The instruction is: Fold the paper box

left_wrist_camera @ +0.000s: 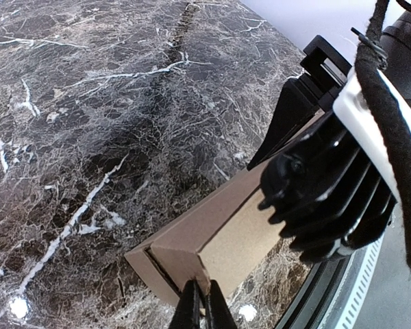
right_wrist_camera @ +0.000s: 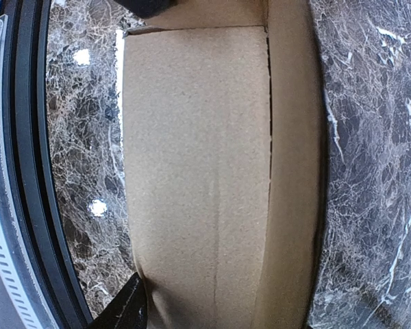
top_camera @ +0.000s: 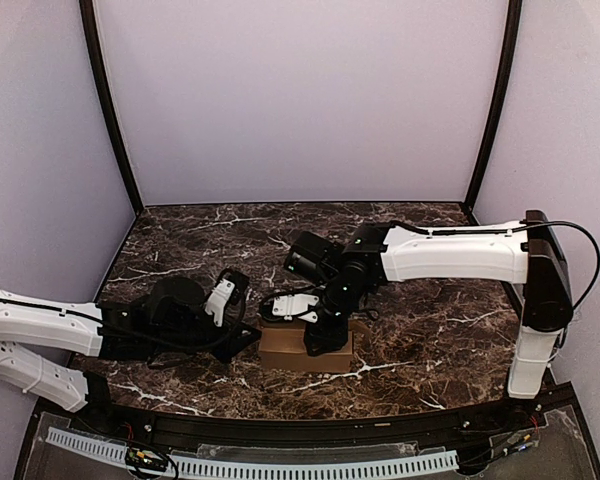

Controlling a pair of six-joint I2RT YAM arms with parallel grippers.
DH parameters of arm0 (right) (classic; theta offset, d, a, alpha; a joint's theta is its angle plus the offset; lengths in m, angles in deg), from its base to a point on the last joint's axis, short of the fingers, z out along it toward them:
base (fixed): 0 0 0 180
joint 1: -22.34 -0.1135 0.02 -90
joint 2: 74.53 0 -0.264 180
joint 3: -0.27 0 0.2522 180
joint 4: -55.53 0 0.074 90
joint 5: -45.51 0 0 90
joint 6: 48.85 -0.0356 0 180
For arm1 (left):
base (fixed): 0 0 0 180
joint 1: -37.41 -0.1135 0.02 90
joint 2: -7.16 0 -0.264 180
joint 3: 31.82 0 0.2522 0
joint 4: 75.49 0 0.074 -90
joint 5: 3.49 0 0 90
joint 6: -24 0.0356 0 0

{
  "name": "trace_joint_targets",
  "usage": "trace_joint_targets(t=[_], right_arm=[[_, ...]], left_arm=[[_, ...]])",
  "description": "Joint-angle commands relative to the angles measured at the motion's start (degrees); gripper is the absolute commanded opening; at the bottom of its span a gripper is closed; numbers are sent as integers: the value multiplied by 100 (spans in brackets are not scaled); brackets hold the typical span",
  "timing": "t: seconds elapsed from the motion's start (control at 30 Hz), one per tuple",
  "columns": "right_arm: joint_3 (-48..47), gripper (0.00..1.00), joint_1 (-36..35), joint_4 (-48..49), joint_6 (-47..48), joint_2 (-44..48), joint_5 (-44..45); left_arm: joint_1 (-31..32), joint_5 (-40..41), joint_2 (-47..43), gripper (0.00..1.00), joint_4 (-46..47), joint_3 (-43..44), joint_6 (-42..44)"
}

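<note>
**BOX PINNED, 2 GRIPPERS ON IT**

Paper box [top_camera: 292, 352] lies on the marble table [top_camera: 430, 330], near the front edge. Right gripper [top_camera: 318, 338] is closed on the box's long sides, prob. to hold it still. Open or clenched? Partly open, though only 1 finger [right_wrist_camera: 127, 305] shows. Left gripper [left_wrist_camera: 202, 310] is at the box's left end, fingers pinched together, looks set to push the end flap in. Cardboard btwn them? Unclear.

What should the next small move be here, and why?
Probably a short downward press by the right gripper, close to the seam. The paper box looks nearly closed, yet that seam shows as a dark slit beside the top panel. The left gripper, at the box's end corner, could brace it.
</note>
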Motion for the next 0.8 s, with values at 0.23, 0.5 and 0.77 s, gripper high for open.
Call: trace_joint_targets(t=[0.23, 0.5, 0.77], right_arm=[[190, 46, -111, 277, 61, -245, 226], [181, 47, -114, 290, 67, -251, 226], [146, 47, -131, 290, 64, -263, 244]], left_arm=[[93, -229, 200, 1, -225, -206, -57], [99, 29, 106, 1, -474, -214, 20], [96, 19, 161, 1, -393, -330, -47]])
